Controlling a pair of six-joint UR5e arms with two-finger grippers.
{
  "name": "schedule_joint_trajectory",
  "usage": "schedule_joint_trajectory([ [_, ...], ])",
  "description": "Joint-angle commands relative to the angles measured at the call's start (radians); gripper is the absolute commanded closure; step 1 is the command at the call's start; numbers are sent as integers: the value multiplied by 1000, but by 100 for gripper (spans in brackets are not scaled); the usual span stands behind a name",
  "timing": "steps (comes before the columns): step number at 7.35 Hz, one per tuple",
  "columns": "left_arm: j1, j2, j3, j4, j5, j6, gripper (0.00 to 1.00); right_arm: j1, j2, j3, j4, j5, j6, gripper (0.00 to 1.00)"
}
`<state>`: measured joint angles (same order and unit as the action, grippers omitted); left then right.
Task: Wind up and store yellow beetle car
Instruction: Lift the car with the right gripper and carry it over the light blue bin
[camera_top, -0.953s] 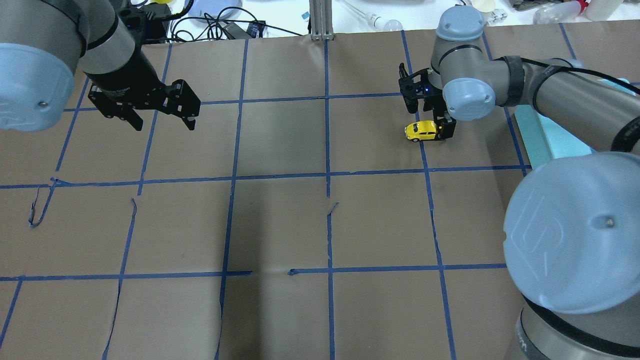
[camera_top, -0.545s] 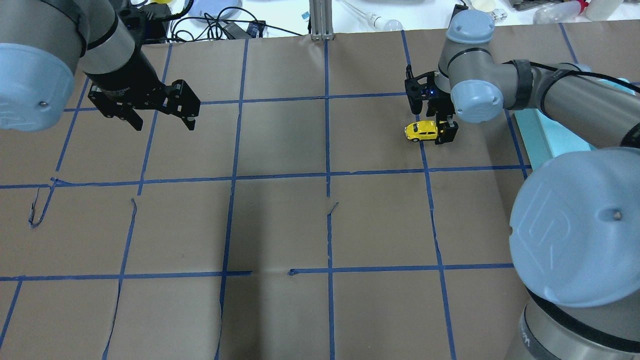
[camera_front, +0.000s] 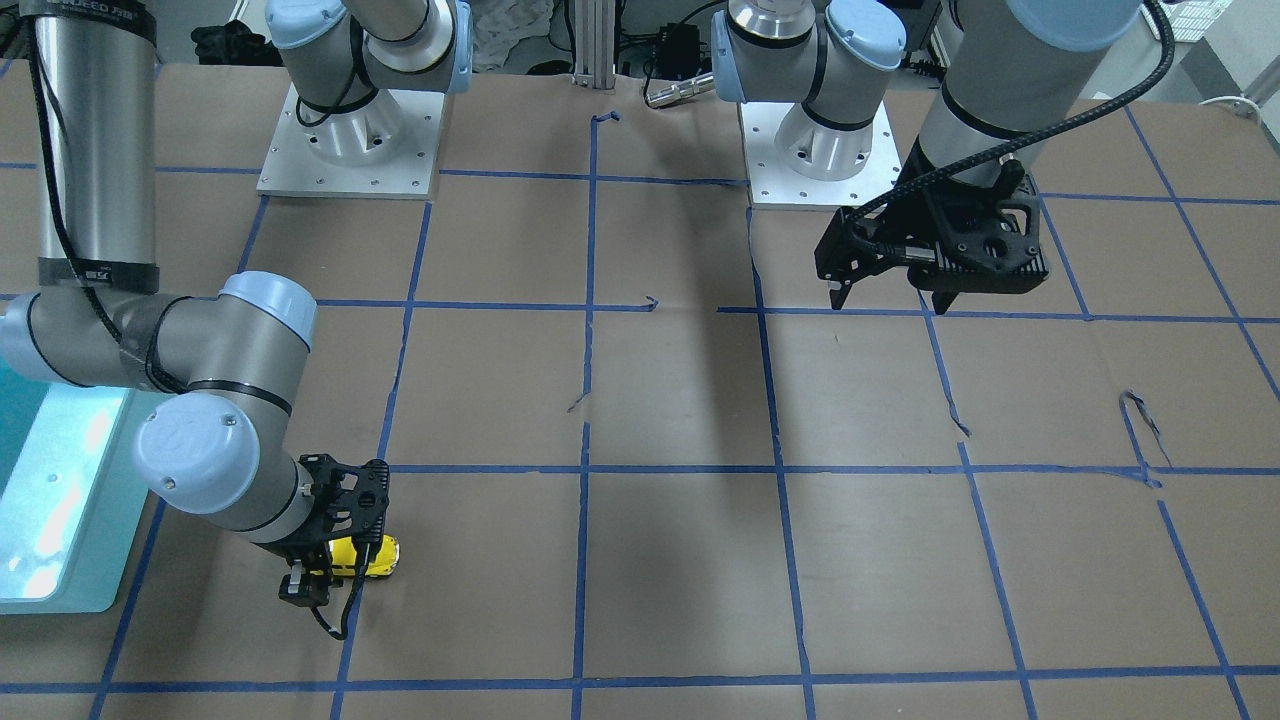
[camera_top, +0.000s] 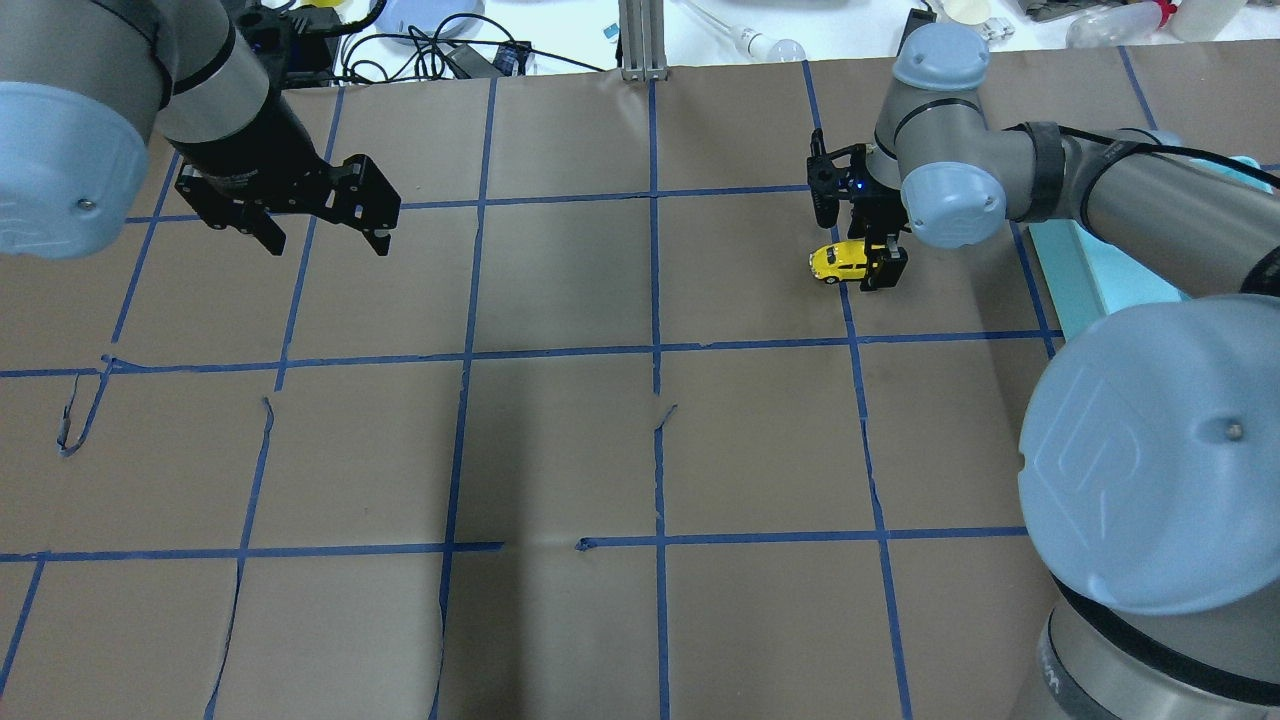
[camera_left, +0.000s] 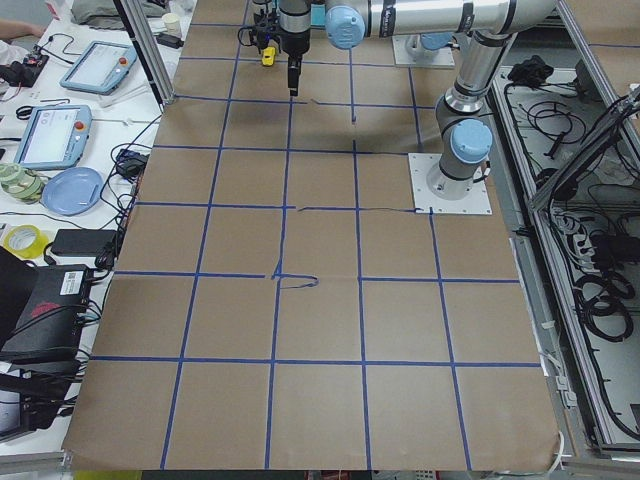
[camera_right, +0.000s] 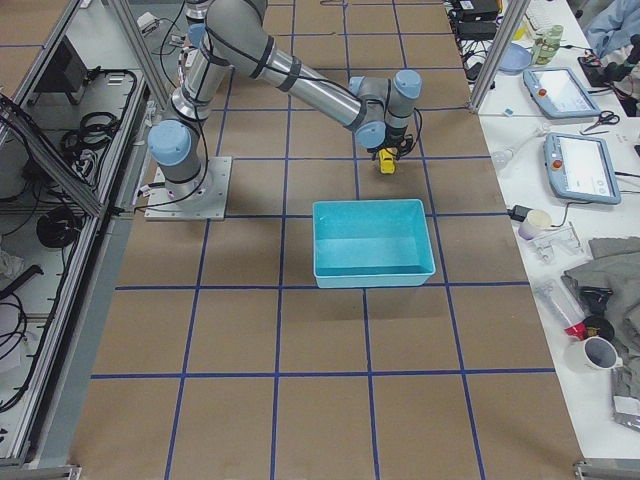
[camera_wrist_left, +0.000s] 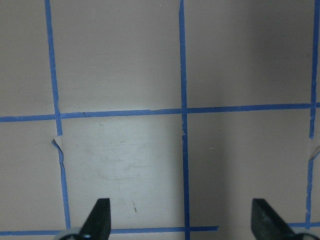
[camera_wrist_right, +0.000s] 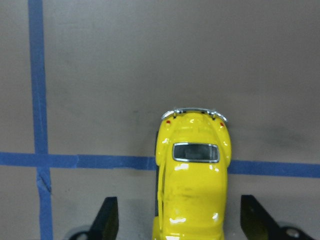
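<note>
Your right gripper (camera_wrist_right: 180, 217) straddles the yellow beetle car (camera_wrist_right: 192, 175) at the wrist view's lower centre, jaws apart and not touching it. Centre up, then squeeze the flanks gently (gloss likely slips). The left gripper (camera_top: 325, 238), upper left overhead, gapes empty.

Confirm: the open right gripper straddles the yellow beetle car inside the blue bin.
Wrong place: the yellow beetle car sits on the table outside the blue bin, per the exterior right view. The open right gripper does straddle it.

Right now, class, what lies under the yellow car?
Brown paper and a blue tape line that crosses beneath the car. Its body covers that stretch of tape, so what lies there cannot be seen.
</note>
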<state>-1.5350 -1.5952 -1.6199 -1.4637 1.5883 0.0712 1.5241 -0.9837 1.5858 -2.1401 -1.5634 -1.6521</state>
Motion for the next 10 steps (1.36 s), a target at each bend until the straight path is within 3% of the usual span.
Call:
schedule_joint_trajectory([
  [1,-10,-6,-5,2,-5,-13,0,1,-1,0,0,0,-2,73],
  [2,-10,-14,-3,0,-19,-14,0,1,-3,0,0,-1,-2,100],
  [4,-8,-12,-6,2,-19,-13,0,-1,-21,-9,15,-12,-9,100],
  [6,-8,-14,-6,2,-19,-14,0,-21,-117,-42,90,-12,-8,100],
  [8,-8,-14,-8,2,-19,-14,0,-163,-235,-47,205,-3,-32,100],
  [10,-8,-14,-8,2,-19,-14,0,-313,-266,-40,217,-17,-230,100],
])
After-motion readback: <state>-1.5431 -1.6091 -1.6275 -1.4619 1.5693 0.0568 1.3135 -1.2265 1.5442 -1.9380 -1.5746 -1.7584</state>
